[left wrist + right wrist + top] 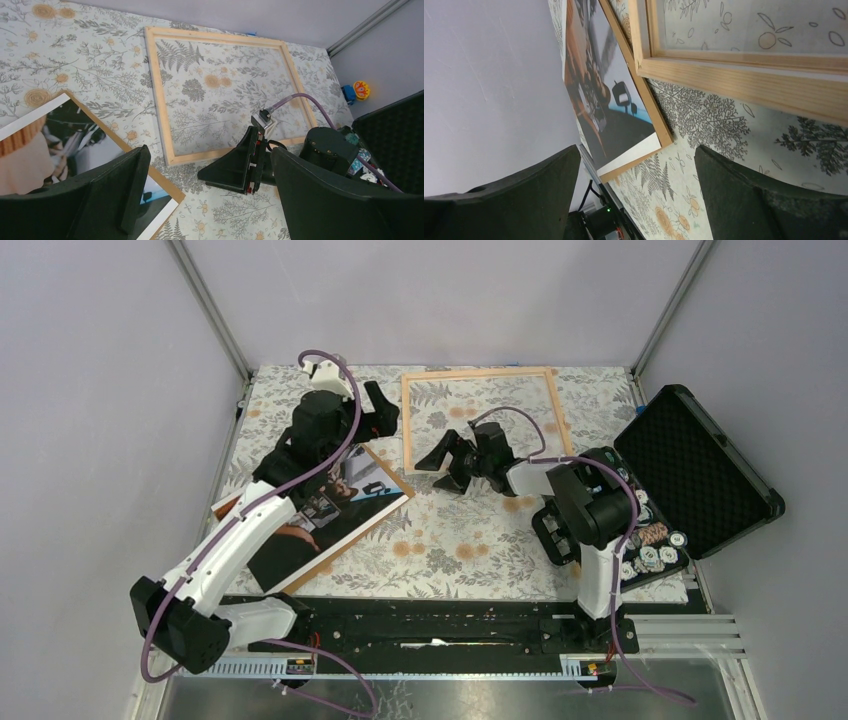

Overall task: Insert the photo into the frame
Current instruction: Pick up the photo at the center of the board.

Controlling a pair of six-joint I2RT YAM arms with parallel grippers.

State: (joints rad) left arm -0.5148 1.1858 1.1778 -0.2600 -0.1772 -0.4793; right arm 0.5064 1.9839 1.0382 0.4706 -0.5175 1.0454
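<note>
While both arms are reaching out from the near edge of the table, the photo [330, 525] is lying flat and picture side up on the floral cloth [450, 550] at the near left. It is turned diagonally, with the left arm crossing above it. Its white margin and thin brown edge are showing, and its right corner is sitting just beside the near-left corner of the frame [406, 425], with a strip of cloth between them.

Farther in, the left gripper [383, 412] is hanging over the photo's far edge. Its two fingers are spread wide apart and nothing is sitting between them. The right gripper [447, 468] is hovering at the near rail of the frame, close to that same corner. Its fingers are also parted and gripping nothing, and I cannot tell whether a fingertip is touching the rail.

Beyond them, the frame is lying flat at the far middle of the table. The cloth pattern is showing through its opening, so the photo is lying outside it. At the far right, a black case [700, 470] is standing open.
</note>
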